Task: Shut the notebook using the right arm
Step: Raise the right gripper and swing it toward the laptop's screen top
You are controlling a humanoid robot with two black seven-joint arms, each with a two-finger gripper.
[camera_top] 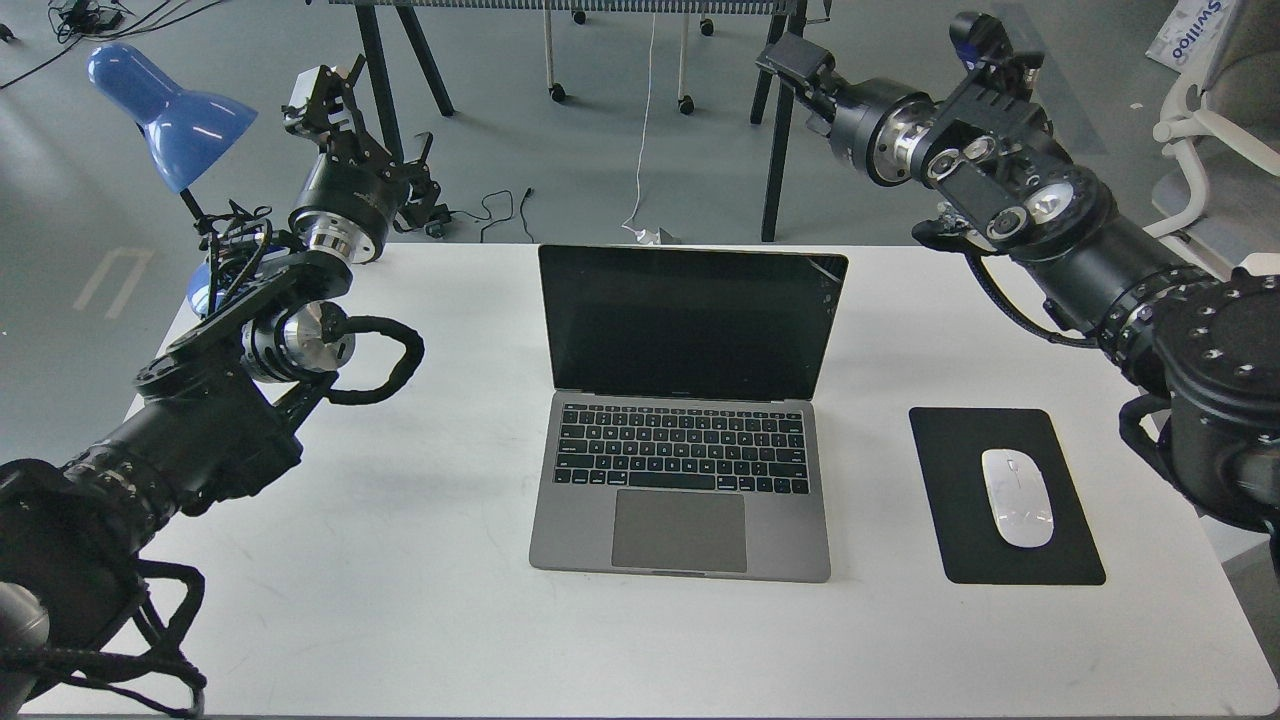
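Head view: our right gripper (790,62) hangs high beyond the far edge of the table (400,600), above and behind the lid's right corner, gripping nothing; it is seen end-on and dark, so we cannot tell how wide its fingers stand. The notebook (685,480) sits open at the table's centre, dark screen upright and facing us, well apart from both arms. To close it well, we judge the fingers should come down behind the lid's top edge and press it forward and down evenly, near its middle. Open room lies above and behind the lid. The mouse pad (950,440) and white mouse (1017,497) lie to the right; our left gripper (322,95), also indistinct, waits beside the blue lamp (175,115).
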